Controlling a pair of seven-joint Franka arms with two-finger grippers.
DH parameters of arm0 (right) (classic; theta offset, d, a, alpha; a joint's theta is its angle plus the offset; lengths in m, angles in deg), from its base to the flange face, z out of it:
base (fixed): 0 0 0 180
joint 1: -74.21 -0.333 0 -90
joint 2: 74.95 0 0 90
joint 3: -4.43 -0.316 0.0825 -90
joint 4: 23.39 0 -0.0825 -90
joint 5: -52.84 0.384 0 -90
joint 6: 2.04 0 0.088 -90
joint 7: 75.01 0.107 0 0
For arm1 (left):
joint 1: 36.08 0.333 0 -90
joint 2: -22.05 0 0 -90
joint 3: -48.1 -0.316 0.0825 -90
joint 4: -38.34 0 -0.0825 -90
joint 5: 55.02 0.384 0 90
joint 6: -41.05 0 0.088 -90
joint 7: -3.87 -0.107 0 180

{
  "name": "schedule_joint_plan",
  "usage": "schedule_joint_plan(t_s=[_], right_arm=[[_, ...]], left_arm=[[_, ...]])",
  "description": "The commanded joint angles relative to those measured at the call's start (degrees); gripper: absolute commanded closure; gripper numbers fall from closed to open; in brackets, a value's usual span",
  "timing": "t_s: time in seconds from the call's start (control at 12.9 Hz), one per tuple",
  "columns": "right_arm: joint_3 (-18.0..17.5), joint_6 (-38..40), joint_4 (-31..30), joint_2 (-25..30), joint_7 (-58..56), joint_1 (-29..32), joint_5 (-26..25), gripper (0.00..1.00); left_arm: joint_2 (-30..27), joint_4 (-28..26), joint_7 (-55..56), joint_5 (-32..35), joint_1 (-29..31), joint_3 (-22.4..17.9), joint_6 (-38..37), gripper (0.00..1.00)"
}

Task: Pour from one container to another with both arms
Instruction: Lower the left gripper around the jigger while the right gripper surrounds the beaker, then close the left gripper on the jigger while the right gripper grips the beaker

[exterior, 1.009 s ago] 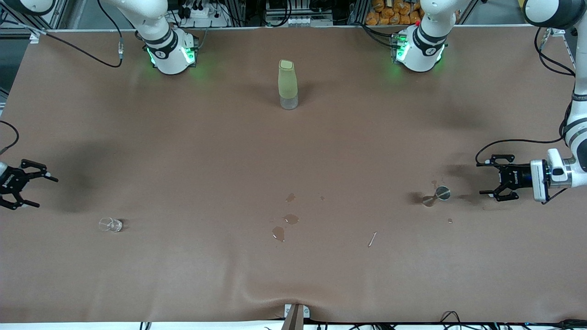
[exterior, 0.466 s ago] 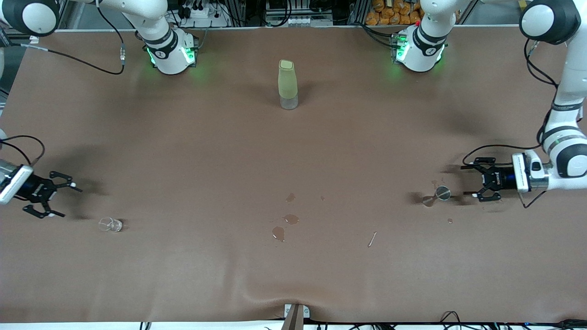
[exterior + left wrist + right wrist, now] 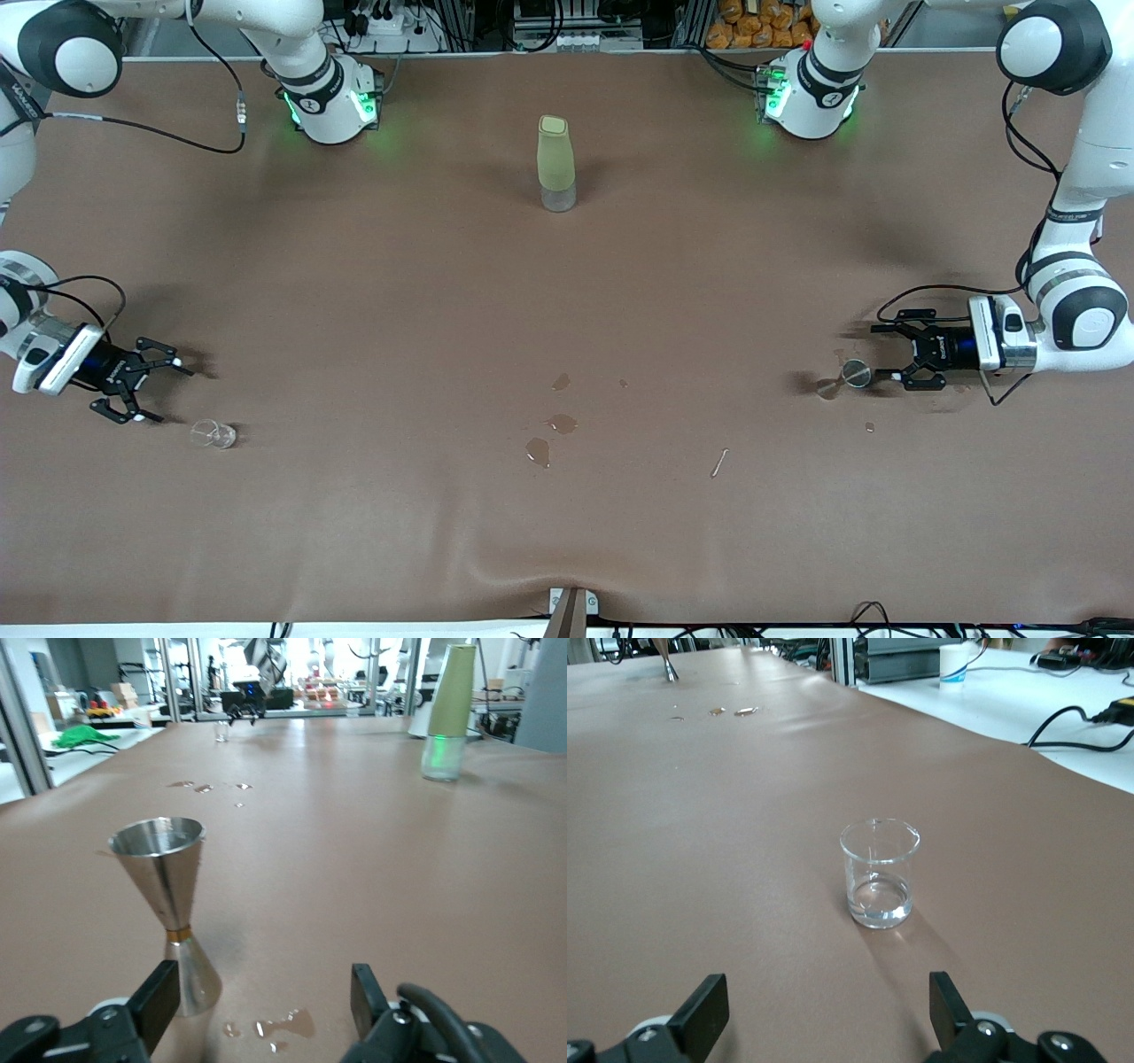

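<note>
My left gripper [image 3: 877, 353] sits low at the left arm's end of the table [image 3: 567, 292], fingers spread and gripping nothing. The metal jigger [image 3: 852, 374] stands upright just ahead of the fingertips; in the left wrist view the jigger [image 3: 168, 904] is close beside one finger [image 3: 155, 1005], contact uncertain. My right gripper [image 3: 164, 390] is low at the right arm's end, fingers released. The clear glass cup [image 3: 213, 433] stands upright near it, untouched. In the right wrist view the cup [image 3: 879, 873] lies ahead of the fingers [image 3: 700, 1014].
</note>
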Motion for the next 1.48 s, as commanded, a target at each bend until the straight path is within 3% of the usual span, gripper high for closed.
schedule_joint_plan(t_s=[0.0, 0.31, 0.7, 1.4], right_arm=[[-1.25, 0.90, 1.80, -2.20, -4.50, 0.85, 6.27, 0.00], [-1.25, 0.54, 1.89, -3.25, -8.04, -1.17, 13.49, 0.00], [-1.25, 0.11, 1.98, -6.59, -8.04, -3.19, 17.71, 0.00], [-1.17, -2.71, 1.98, -7.83, -7.95, -4.42, 22.20, 0.00]], left_arm=[[1.95, 0.13, -1.45, -4.60, -1.16, -0.12, 1.98, 0.17], [2.22, 0.57, -1.19, -6.71, -2.66, -0.12, 3.92, 0.24], [3.36, 0.66, -1.36, -9.71, -4.16, -0.12, 4.27, 0.29], [3.63, 0.66, -1.45, -12.87, -5.82, -0.12, 5.77, 0.36]])
